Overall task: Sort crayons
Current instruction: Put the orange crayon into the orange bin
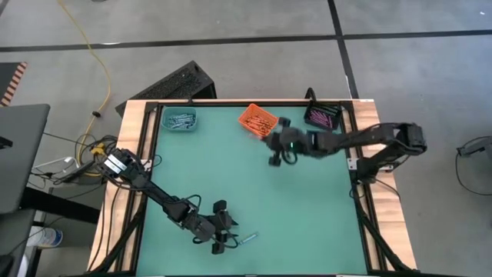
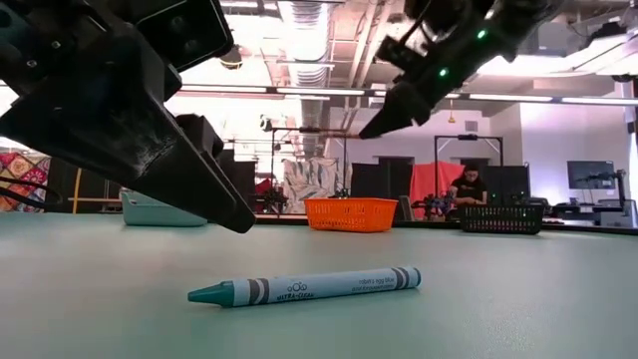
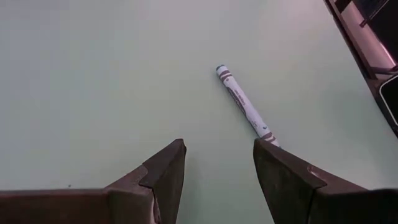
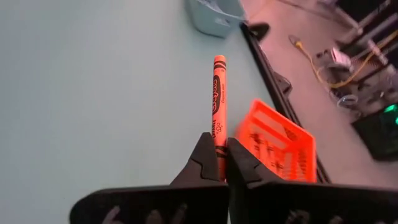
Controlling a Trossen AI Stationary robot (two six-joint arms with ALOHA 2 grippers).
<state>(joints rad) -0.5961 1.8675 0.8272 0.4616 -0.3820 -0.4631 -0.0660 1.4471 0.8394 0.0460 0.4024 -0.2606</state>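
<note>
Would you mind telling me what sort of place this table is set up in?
Probably a robotics lab or workshop: exposed ceiling ducts, a person seated at a far workstation, and cables trailing over the concrete floor beside the table.

You have the blue-grey wax crayon (image 1: 247,238) lying on the green table (image 1: 307,208) near its front edge, just beside the left gripper (image 1: 223,240); three small bins line the back edge.

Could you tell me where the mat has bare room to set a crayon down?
The middle of the green mat is bare, between the three bins and the left gripper. Crowded: the far edge with teal bin, orange bin, black bin, and right gripper holding an orange crayon; blue crayon by the left gripper.
</note>
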